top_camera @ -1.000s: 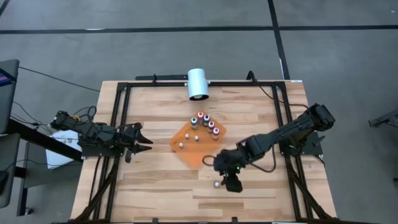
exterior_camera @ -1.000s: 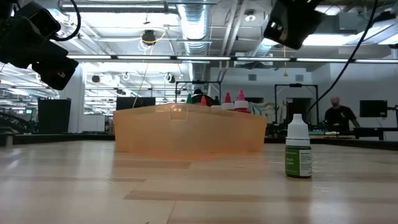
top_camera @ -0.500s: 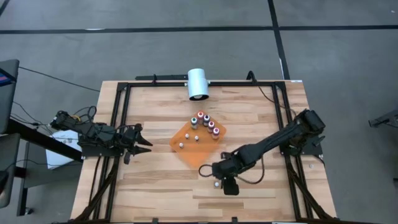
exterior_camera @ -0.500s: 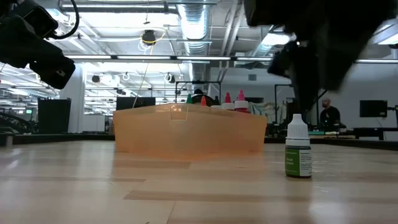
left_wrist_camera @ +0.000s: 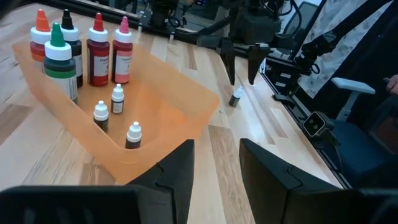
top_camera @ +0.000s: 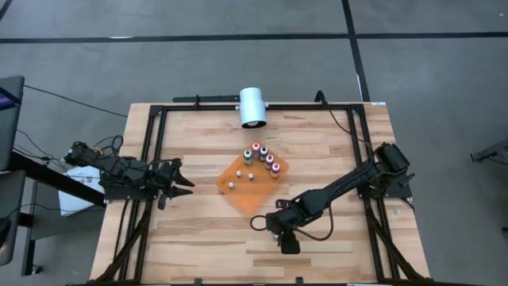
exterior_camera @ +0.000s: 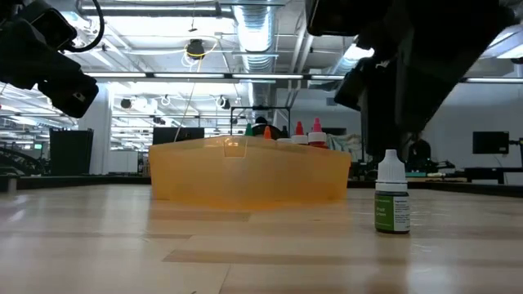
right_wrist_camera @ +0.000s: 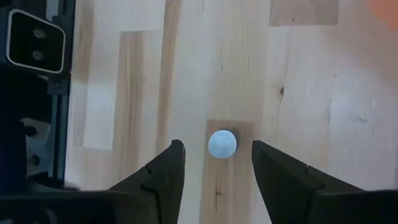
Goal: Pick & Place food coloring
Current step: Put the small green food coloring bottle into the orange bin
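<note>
Wooden table holding one orange tray (left_wrist_camera: pixel 186 106) and nine bottles.
Five tall bottles (left_wrist_camera: pixel 98 50) and three small white-capped ones (left_wrist_camera: pixel 134 135) inside; one bottle (exterior_camera: pixel 392 193) stands alone lower right.

A pale wooden table (top_camera: pixel 206 238) with plank seams carries a black metal frame (top_camera: pixel 151 159) along its edges. At the table's twelve o'clock edge lies a white cylinder (top_camera: pixel 252 106) on its side. An orange translucent tray (top_camera: pixel 238 193) sits near the middle. White paper (top_camera: pixel 75 191) lies off the nine o'clock edge. Grey floor (top_camera: pixel 238 63) with dark lines surrounds everything.
</note>
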`<state>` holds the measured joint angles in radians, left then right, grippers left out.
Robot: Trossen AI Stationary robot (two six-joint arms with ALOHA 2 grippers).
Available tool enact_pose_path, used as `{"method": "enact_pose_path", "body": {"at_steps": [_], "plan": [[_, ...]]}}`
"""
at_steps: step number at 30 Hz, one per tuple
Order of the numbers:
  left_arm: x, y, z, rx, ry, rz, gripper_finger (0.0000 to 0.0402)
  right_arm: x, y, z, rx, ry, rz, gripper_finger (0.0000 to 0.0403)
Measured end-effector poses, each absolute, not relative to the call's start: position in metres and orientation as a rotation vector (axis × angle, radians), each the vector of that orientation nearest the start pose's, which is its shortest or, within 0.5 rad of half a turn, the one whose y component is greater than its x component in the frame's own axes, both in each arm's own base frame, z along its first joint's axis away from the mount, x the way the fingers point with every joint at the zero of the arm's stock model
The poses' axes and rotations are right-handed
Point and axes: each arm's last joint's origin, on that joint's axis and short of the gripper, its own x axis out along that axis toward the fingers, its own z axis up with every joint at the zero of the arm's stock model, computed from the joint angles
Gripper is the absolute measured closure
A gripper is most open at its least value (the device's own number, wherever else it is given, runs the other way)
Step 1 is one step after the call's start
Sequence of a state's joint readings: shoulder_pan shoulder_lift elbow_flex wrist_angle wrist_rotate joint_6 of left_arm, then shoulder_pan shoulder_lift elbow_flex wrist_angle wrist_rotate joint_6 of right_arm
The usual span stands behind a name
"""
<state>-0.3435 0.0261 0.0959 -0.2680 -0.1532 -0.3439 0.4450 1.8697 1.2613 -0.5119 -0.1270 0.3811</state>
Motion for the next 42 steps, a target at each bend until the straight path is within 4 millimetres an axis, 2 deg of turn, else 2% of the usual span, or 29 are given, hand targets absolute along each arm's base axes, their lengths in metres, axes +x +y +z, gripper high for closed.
{"method": "enact_pose_path", "body": {"at_steps": [14,25,36,42], "plan": [[0.087,-0.027,0.168,-0.297,0.226,-0.169,0.0283,0.344,0.169,0.155,0.152,1.224,0.282,0.0231],[0.087,-0.027,0.168,-0.298,0.227,-0.171,0.0283,0.347,0.166,0.156,0.238,1.223,0.236,0.0234],[0.087,-0.027,0.168,-0.298,0.228,-0.171,0.0283,0.346,0.165,0.156,0.235,1.224,0.226,0.0238],[0.087,-0.027,0.168,-0.298,0.228,-0.171,0.0283,0.344,0.164,0.155,0.225,1.255,0.212,0.0254]]}}
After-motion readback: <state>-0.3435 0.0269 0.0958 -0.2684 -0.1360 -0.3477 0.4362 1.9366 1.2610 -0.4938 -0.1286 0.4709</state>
